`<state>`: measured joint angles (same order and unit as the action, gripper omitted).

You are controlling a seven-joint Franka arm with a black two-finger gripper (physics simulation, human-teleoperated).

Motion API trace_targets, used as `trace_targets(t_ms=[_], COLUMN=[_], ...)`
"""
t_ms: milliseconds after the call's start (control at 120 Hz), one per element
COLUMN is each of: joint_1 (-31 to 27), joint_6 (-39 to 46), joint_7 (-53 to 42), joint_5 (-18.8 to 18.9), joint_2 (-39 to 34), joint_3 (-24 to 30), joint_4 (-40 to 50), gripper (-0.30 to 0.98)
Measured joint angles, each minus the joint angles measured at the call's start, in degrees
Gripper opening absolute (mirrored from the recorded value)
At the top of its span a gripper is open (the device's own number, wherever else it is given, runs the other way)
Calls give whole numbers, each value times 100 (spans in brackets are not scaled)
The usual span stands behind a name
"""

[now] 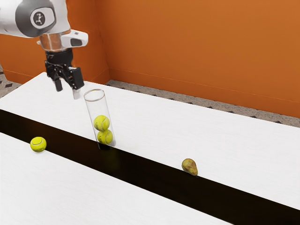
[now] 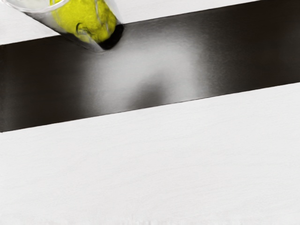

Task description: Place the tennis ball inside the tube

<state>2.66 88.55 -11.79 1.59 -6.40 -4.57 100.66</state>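
Observation:
High above the table, my gripper [image 1: 68, 93] is open and holds nothing, near the tube's rim on the exterior view's left. The clear tube [image 1: 89, 110] stands upright with two tennis balls [image 1: 101, 123] stacked inside it. A loose tennis ball [image 1: 38, 144] rests at the dark strip's edge, to the exterior view's left of the tube. In the wrist view the tube [image 2: 47, 19] is cut off by the frame, with yellow-green tennis balls [image 2: 89, 18] in it and a black base.
A brownish pear [image 1: 189, 166] lies beside the dark strip [image 1: 140, 176], toward the exterior view's right. The strip crosses the white table [image 1: 197, 126]. Orange walls [image 1: 187, 51] rise behind it.

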Motion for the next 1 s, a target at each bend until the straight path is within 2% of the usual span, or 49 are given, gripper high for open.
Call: trace_targets(t_ms=[100,233,417,558,767,1000], joint_1=[-222,-242,-278,-734,-1260,-1819], joint_6=[249,558,1656,2518,3244,3697], joint_7=[-17,-62,-287,-583,-1002,-1456], joint_5=[119,201,504,603,624,440], joint_2=[-326,-272,-311,-291,139,1013], joint_3=[-275,-619,-956,-1007,-1011,-1011], joint_4=[570,904,1721,2261,2358,2070], gripper=[69,69,69,69,69,69])
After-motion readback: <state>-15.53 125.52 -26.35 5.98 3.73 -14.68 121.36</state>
